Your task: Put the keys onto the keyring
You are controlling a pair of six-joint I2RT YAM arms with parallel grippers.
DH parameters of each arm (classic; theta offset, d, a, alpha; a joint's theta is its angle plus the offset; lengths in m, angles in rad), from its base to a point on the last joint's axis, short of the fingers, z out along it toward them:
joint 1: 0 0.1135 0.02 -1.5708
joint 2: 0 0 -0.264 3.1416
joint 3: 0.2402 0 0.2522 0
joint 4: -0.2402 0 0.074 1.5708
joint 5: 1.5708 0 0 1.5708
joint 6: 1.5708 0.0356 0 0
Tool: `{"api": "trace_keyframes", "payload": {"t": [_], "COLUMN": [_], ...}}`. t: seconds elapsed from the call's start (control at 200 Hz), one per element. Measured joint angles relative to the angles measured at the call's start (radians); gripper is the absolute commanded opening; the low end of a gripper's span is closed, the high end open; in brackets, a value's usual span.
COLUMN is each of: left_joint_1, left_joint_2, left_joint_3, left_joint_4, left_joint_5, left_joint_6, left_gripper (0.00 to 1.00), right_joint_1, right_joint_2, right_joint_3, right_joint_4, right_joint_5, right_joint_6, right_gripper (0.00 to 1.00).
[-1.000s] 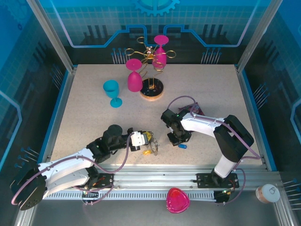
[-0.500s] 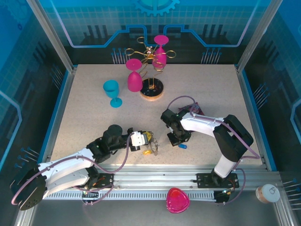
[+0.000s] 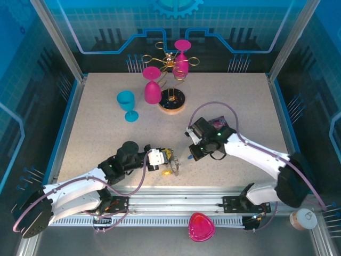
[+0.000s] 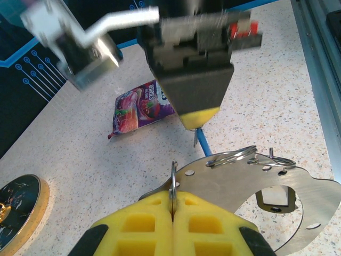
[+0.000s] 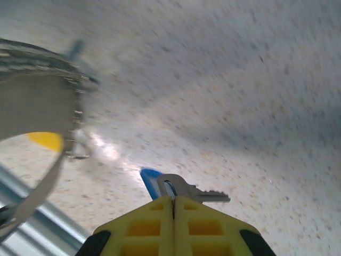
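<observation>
My left claw point(image 4: 172, 201) at bottom centre is closed on the keyring point(image 4: 234, 156); my right claw point(image 5: 173, 202) pinches the blue key point(image 5: 184, 190).

Three goblets point(image 3: 152, 90) (two pink), one keyring point(image 4: 213, 178)

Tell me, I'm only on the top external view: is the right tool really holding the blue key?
Observer: Yes. The right wrist view shows the right tool shut on the blue key, with the toothed blade sticking out sideways.
Operator: And the left tool?
Observer: In the left wrist view the left tool pinches the keyring edge-on between its pads.
Operator: Is the key touching the ring?
Observer: I cannot tell. The left wrist view shows the key's blue end pointing down right at the small wire loops.
</observation>
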Motion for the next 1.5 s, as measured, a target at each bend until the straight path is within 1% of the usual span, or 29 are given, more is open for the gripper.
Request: {"api": "trace_keyframes", "payload": {"t": [0.18, 0.335, 0.5, 0.65, 0.75, 0.95, 1.071, 1.211, 1.501], "left_joint_1": [0.000, 0.000, 0.000, 0.000, 0.000, 0.000, 0.000, 0.000, 0.000], "left_joint_2": [0.000, 0.000, 0.000, 0.000, 0.000, 0.000, 0.000, 0.000, 0.000], "left_joint_3": [0.000, 0.000, 0.000, 0.000, 0.000, 0.000, 0.000, 0.000, 0.000], "left_joint_4": [0.007, 0.006, 0.005, 0.005, 0.005, 0.004, 0.004, 0.003, -0.004], "left_joint_5": [-0.007, -0.019, -0.021, -0.021, -0.021, -0.022, -0.022, -0.021, -0.007], "left_joint_6": [-0.001, -0.009, -0.032, -0.035, -0.034, -0.032, -0.031, -0.031, -0.031], "left_gripper": [0.00, 0.00, 0.00, 0.00, 0.00, 0.00, 0.00, 0.00, 0.00], "right_joint_1": [0.000, 0.000, 0.000, 0.002, 0.013, 0.071, 0.100, 0.126, 0.143], "right_joint_2": [-0.169, -0.269, -0.294, -0.294, -0.294, -0.294, -0.293, -0.267, -0.190], "right_joint_3": [-0.099, -0.141, -0.161, -0.187, -0.184, -0.150, -0.125, -0.104, -0.089], "right_joint_4": [0.134, 0.241, 0.311, 0.324, 0.315, 0.225, 0.188, 0.193, 0.288], "right_joint_5": [-0.166, -0.322, -0.424, -0.463, -0.445, -0.277, -0.213, -0.191, -0.182], "right_joint_6": [-0.115, -0.172, -0.215, -0.253, -0.288, -0.370, -0.408, -0.430, -0.439], "right_gripper": [0.00, 0.00, 0.00, 0.00, 0.00, 0.00, 0.00, 0.00, 0.00]}}
